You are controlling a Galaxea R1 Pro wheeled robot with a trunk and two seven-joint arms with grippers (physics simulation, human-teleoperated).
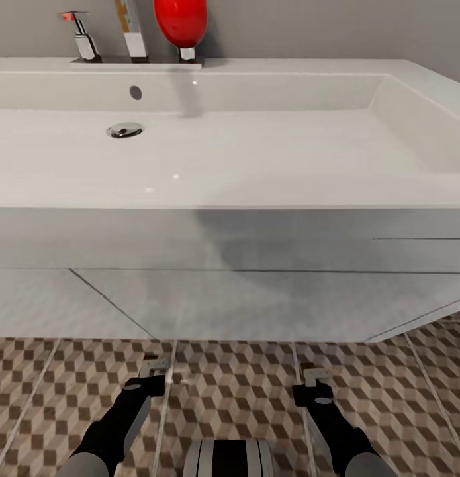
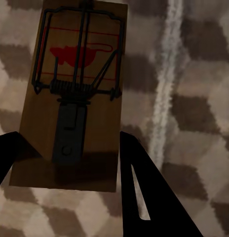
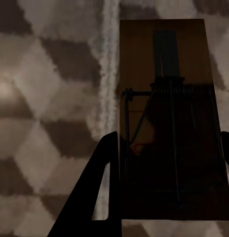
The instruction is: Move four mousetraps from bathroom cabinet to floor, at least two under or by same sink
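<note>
I stand facing a white bathroom sink [image 1: 256, 199], with the cube-patterned bathroom floor [image 1: 236, 391] below it. My left gripper [image 1: 152, 379] hangs low over the tiles, shut on a tan mousetrap [image 1: 150, 364]. In the left wrist view that mousetrap [image 2: 80, 64], with its wire and red mark, sits between the dark fingers [image 2: 139, 187] of the gripper [image 2: 70, 140]. My right gripper [image 1: 314, 387] is shut on a second mousetrap [image 1: 316, 375], which appears shadowed [image 3: 166, 64] in the right gripper [image 3: 170, 138]. The cabinet is in view.
The white basin unit's front panels [image 1: 223, 298] rise just beyond both grippers. On the sink's back ledge stand a chrome faucet [image 1: 84, 40], a bottle [image 1: 132, 30] and a red dispenser [image 1: 182, 23]. My own base [image 1: 228, 457] is at the lower edge.
</note>
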